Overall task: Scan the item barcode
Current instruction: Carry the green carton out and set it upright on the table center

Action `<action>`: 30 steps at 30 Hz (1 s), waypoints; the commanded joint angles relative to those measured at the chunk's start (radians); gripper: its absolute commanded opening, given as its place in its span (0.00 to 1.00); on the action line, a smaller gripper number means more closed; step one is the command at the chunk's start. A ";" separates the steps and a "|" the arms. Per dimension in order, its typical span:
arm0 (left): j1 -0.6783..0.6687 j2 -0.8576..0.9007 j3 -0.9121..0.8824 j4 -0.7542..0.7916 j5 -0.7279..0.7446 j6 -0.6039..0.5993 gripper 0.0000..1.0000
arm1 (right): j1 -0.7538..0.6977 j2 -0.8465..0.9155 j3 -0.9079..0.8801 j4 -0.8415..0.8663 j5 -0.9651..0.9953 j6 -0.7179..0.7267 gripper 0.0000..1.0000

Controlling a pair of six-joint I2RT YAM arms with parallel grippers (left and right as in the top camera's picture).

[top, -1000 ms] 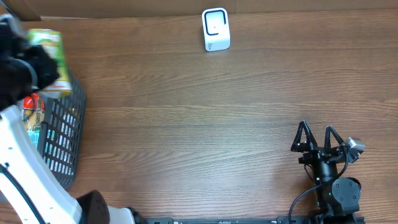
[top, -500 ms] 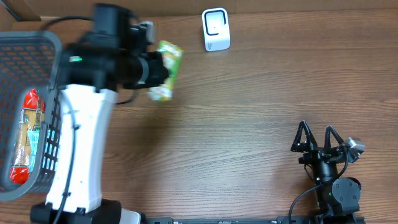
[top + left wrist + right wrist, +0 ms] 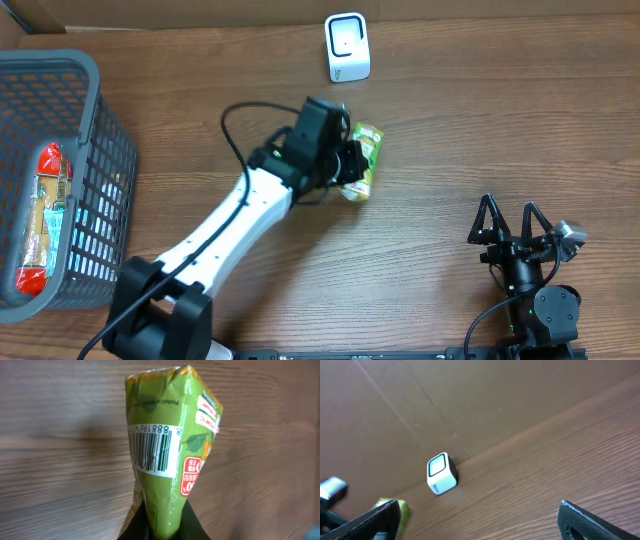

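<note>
Overhead, my left claw (image 3: 348, 172) is clamped tight on the middle of the green packet (image 3: 366, 148), a little toward 12 o'clock from the middle of the table (image 3: 450, 130). I cannot tell whether the packet touches the wood. The white scanner (image 3: 347, 47) stands at 12 o'clock from the packet, by the far edge and apart from it.

On my left wrist view the packet (image 3: 170, 415) rises out of my grip, its barcode (image 3: 152, 450) on a white strip turned toward that camera.

My right claw (image 3: 510, 225) sits at 5 o'clock, spread wide and holding nothing. Between its fingers (image 3: 375, 519) the scanner (image 3: 441, 474) shows.

The grey basket (image 3: 100, 120) stands at 9 o'clock, with a red-ended wrapper (image 3: 48, 215) inside.
</note>
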 commanded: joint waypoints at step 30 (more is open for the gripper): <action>-0.039 0.234 -0.034 0.396 0.298 -0.106 0.94 | -0.004 -0.012 -0.010 0.004 0.006 -0.001 1.00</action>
